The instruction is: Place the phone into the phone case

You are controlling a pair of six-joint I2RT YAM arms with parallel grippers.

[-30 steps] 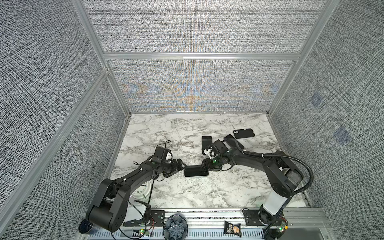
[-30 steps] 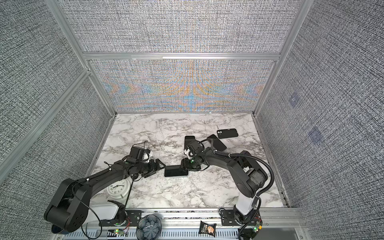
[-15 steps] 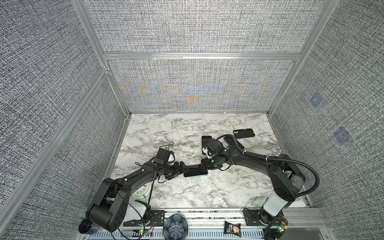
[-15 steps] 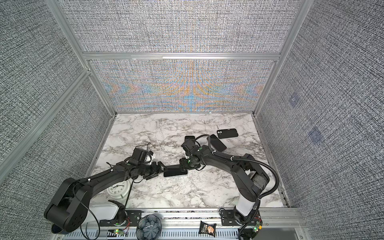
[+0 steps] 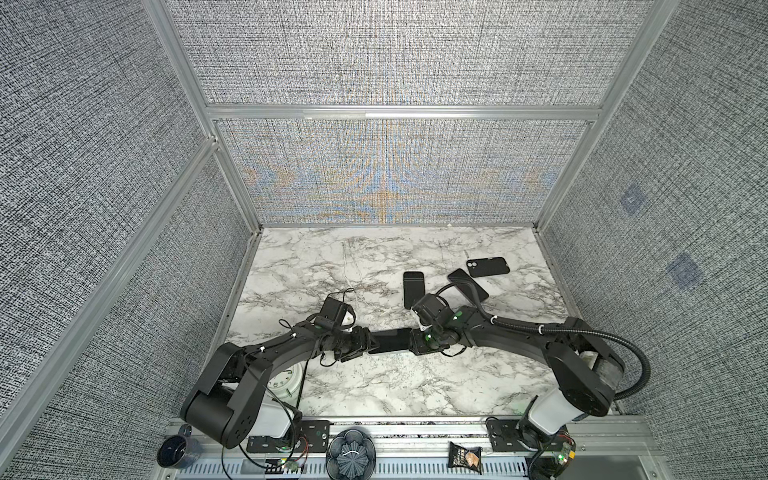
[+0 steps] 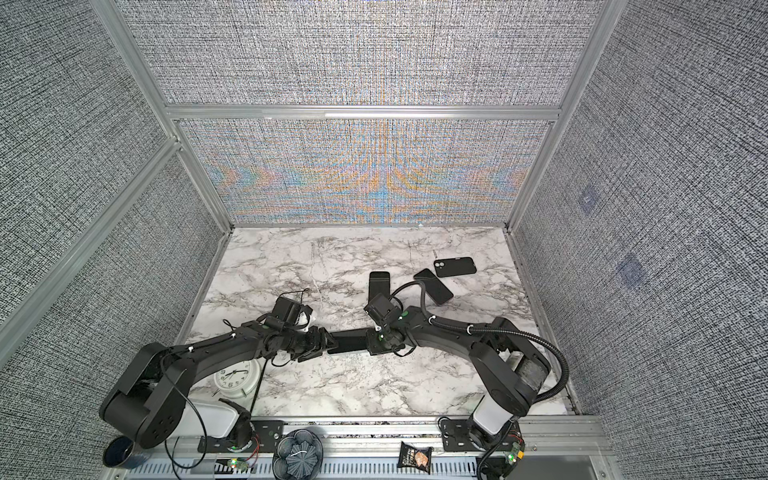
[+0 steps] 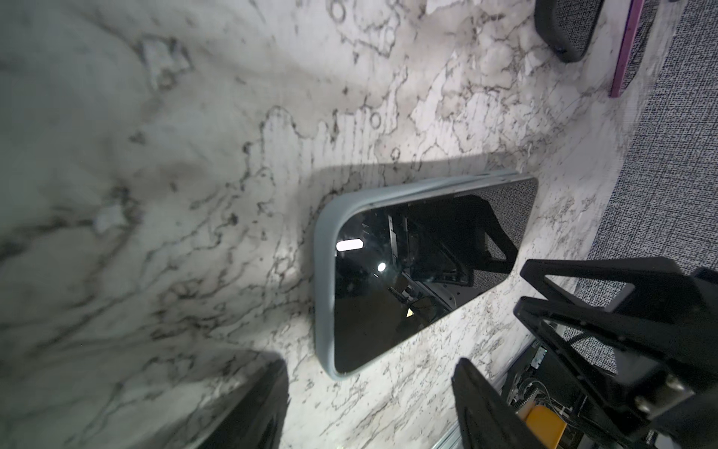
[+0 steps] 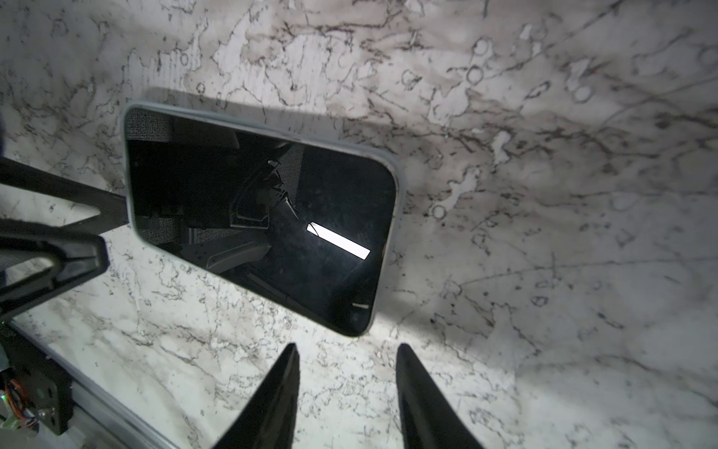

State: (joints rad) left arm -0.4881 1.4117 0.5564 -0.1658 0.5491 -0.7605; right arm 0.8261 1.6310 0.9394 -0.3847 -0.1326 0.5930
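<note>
A: Phone (image 5: 388, 345) lies flat on the table (image 5: 374, 390), screen up, mid-front, sitting in the pale case (image 7: 324, 272). What moved?

B: Both your arms closed in over the last second. You had a small gap only at the left end. Now the left pincer (image 7: 369, 373) and right pincer (image 8: 347, 350) sit right at its two short ends, and both sets of jaws have narrowed.

A: Holding anything?

B: No. Each is part open with nothing between the fingers. In the right wrist view one left finger (image 8: 62, 188) looks to be touching the phone's short edge, but I can't be sure.

A: Meaning?

B: My read is you're squaring it up or pressing it home, not picking it up. The pale rim shows round the screen, but I can't tell if every corner is seated. Check before you back off.

A: Room?

B: Near side is bare marble up to the front rail. The clock (image 5: 286, 380) is tucked under your left arm, so don't drop that elbow. Both ends are taken by the arms. On the far side there's a short clear strip, then a dark spare (image 5: 414, 289) just behind the right wrist. A second spare (image 5: 467, 284) and a black case (image 5: 488, 267) lie further back towards the right wall. Back-left is open.
</note>
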